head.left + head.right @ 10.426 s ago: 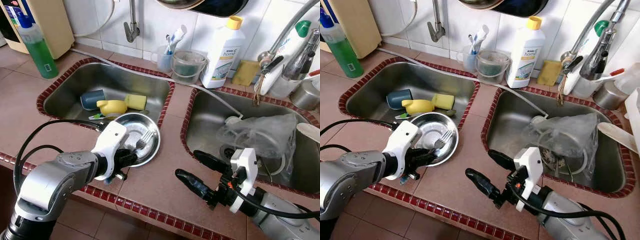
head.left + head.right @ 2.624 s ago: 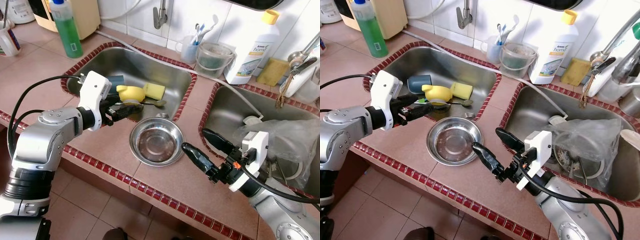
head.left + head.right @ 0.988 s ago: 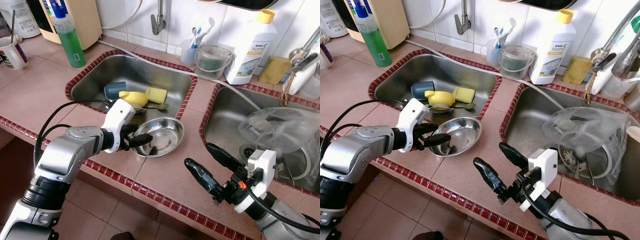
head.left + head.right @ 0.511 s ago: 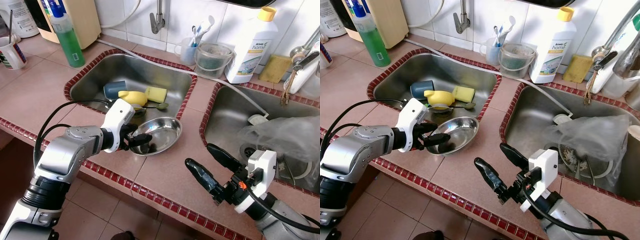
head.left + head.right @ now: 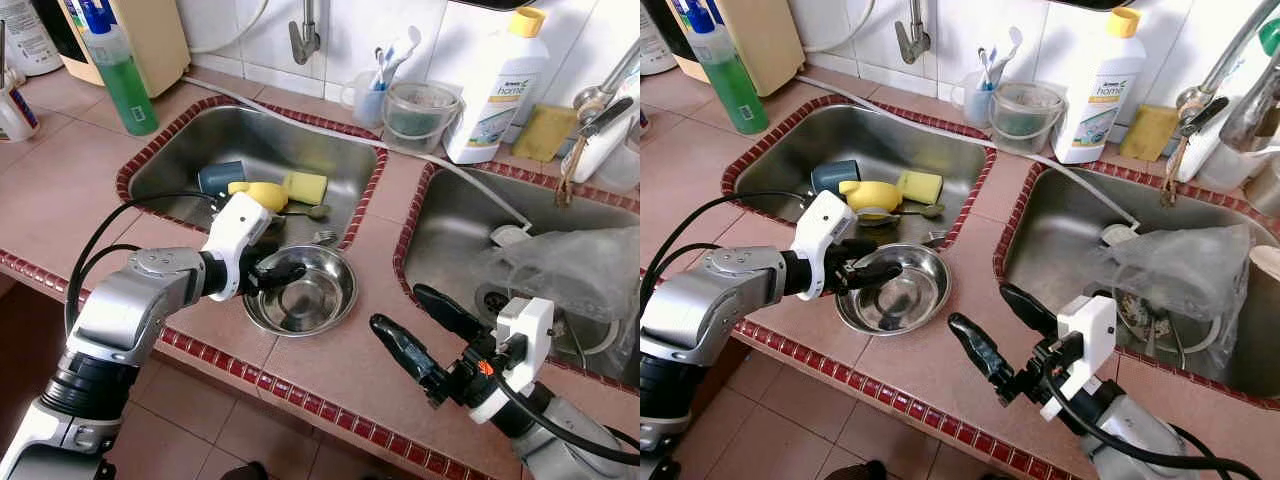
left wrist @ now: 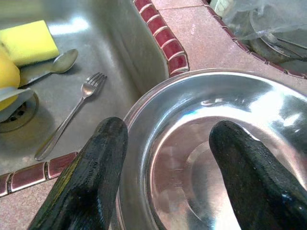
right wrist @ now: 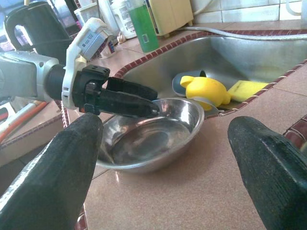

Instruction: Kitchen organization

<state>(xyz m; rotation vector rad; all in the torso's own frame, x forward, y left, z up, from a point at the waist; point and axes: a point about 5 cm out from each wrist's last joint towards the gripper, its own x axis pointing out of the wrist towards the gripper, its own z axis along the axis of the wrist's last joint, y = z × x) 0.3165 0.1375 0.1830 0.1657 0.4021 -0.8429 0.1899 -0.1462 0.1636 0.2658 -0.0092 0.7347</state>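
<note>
Left gripper is open at rim of steel bowl, one finger inside, one outside. Bowl sits on tiled counter at front edge of left sink, touching the red border. In that sink: fork, spoon, yellow sponge, yellow toy, blue cup. Right gripper hovers over counter right of bowl, fingers spread, holding nothing. Right sink holds crumpled plastic bag
</note>
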